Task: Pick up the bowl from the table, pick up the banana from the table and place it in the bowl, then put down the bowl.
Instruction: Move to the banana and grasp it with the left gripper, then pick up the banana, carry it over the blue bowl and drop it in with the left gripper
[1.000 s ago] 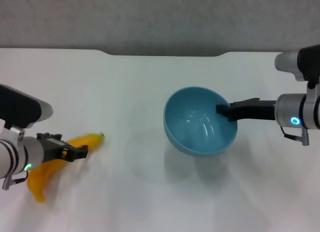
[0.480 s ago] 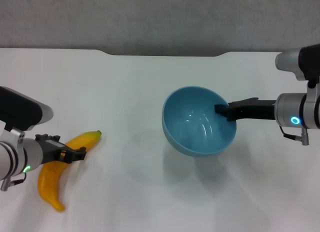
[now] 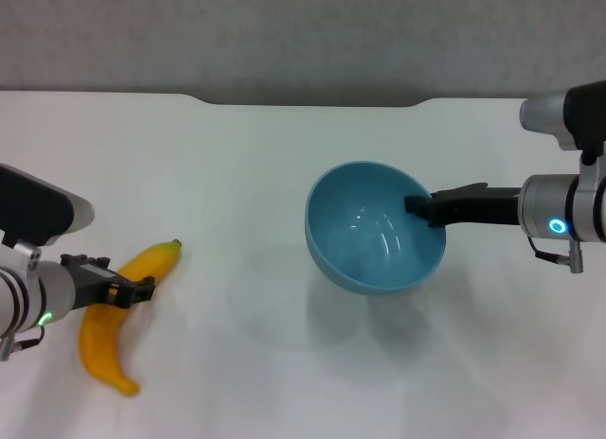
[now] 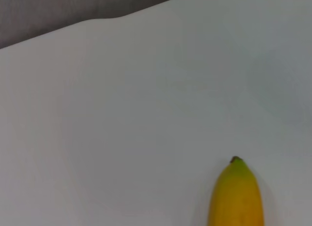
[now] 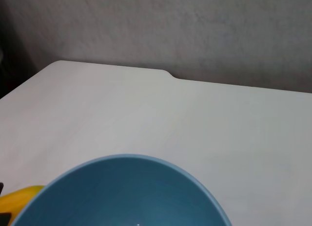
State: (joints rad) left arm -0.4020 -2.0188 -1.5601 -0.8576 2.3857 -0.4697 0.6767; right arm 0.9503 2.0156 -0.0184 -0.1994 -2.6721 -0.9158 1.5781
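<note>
Raised blue bowl (image 3: 375, 229); yellow banana (image 3: 118, 309), on the table.

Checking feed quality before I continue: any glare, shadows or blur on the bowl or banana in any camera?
Head view: small glare streaks inside the bowl, a faint soft shadow on the table beneath it; the banana is sharp, by the open left gripper; the right gripper pinches the bowl's rim. Left wrist view: the banana tip looks slightly soft. Right wrist view: the bowl rim is clear, no glare.
</note>
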